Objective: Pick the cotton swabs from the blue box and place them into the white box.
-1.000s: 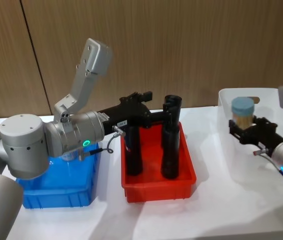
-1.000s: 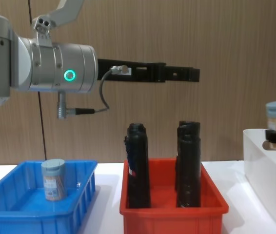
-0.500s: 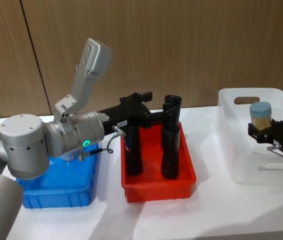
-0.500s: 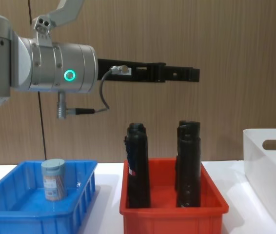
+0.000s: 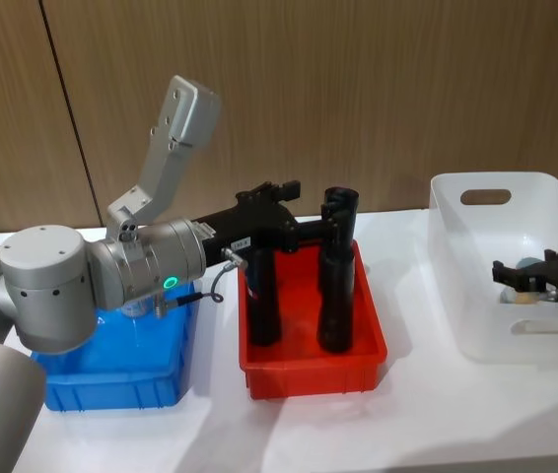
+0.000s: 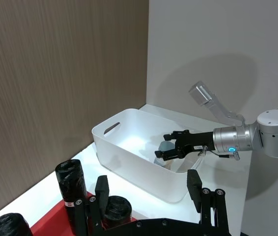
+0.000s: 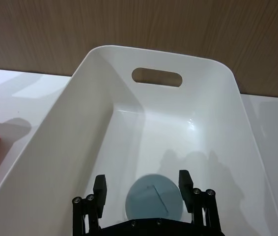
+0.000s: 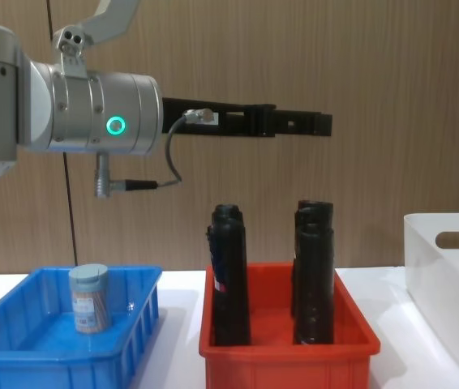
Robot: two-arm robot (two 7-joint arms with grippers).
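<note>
A red bin (image 5: pixel 313 376) on the white desk (image 5: pixel 407 424) holds upright black rolled cylinders (image 5: pixel 336 281); a wood-panelled wall (image 5: pixel 378 89) stands behind.

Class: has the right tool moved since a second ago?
Yes. The right tool has dropped from above the white box's rim down inside it, towards the right, with the jar. Left tool idles above the red bin.
</note>
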